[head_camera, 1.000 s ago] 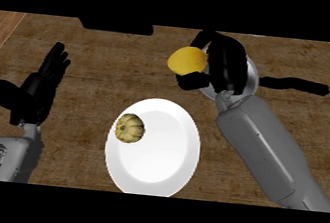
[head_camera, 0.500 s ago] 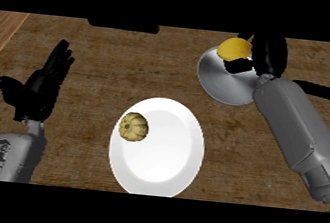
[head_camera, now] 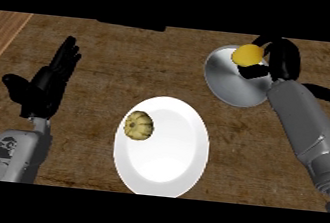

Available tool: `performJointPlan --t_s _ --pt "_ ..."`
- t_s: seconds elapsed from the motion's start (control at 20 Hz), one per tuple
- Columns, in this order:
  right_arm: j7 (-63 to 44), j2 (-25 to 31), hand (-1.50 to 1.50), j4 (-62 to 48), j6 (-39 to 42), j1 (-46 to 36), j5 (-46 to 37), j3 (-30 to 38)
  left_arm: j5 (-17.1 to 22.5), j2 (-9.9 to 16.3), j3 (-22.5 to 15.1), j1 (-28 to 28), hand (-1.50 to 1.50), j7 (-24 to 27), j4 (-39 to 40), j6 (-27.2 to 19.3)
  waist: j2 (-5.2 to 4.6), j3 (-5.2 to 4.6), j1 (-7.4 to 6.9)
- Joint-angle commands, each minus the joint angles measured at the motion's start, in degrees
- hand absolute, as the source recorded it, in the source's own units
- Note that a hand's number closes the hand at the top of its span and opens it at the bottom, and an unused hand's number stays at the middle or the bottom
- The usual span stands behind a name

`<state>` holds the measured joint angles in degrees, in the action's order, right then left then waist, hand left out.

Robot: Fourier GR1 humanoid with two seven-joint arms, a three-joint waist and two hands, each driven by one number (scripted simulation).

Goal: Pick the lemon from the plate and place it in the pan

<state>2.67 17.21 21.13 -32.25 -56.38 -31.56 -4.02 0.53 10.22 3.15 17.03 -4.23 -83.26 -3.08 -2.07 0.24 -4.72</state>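
Over the pan (head_camera: 234, 80), right hand (head_camera: 280, 59) clasps lemon (head_camera: 248, 54).

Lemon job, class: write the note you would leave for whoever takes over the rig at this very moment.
Right robot hand: curled round the lemon, holding it over the pan.
Left robot hand: open, resting at the left, fingers up.
Plate: mid-counter, with a ridged tan item on its left side.
Done: lemon picked off the plate and carried to the pan.
Left: lower it, release the lemon into the pan, withdraw the hand.
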Motion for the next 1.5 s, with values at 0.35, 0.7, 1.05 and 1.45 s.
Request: performJointPlan --t_s 0.35,0.7,1.05,1.45 --pt "10.8 -1.8 -1.50 -10.0 14.3 0.1 8.4 7.6 0.9 0.7 0.6 1.8 0.00 -0.8 0.2 1.2 -0.44 0.05 -0.72" --pt "23.1 0.5 -1.50 -6.6 12.9 1.3 16.7 16.7 0.5 1.1 1.0 -0.7 0.00 -1.4 -2.4 0.4 0.73 0.02 1.09" --pt "29.4 2.3 -1.50 -4.4 28.7 5.9 23.6 21.4 0.8 1.0 2.5 -4.3 0.00 -1.0 -1.4 0.0 1.97 -0.19 4.08" --pt "31.3 5.5 -1.50 10.9 43.8 20.4 27.5 19.6 1.8 3.1 5.4 -4.2 0.00 0.1 0.7 1.2 2.92 -0.36 6.75"
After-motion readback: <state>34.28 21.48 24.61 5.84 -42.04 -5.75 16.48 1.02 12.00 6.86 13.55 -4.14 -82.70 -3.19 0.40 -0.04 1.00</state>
